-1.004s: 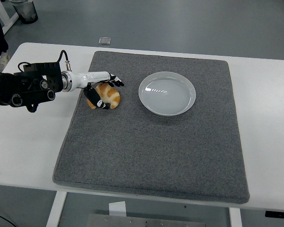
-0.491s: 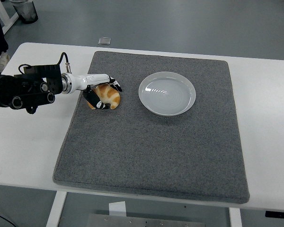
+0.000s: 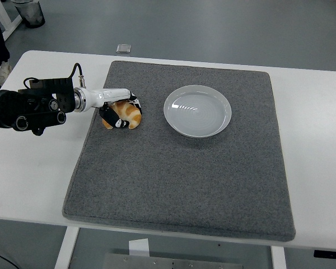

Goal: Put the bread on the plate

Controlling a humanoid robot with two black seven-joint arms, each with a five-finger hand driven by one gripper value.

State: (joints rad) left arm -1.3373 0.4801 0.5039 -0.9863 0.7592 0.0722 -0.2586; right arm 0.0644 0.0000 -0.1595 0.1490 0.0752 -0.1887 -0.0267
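Fingers (image 3: 119,122) of the left hand (image 3: 116,110) are curled round the bread (image 3: 126,114), black tips over its near and far sides, so clamped on it, not spread. Bread is a golden-brown roll, sitting on the grey mat (image 3: 179,179) just left of the plate (image 3: 197,110), w/ a clear strip of mat between them. Can't tell if it's lifted off the mat or resting on it; looks low either way. Grip wraps from the left side, prob because the arm comes in from that edge, which leaves only part of the plate-facing side of the roll free for set-down. Plate is white, empty, also on the mat, right of the bread. Mat covers most of the white table (image 3: 313,129), likely there to stop things sliding. Small square object (image 3: 123,48) lies on the floor beyond the table's far edge, up-left of the plate; not relevant. Right hand not in view. Judgement: grasp stage done or nearly, transfer to plate not yet made. Next needs a lift + short move right.
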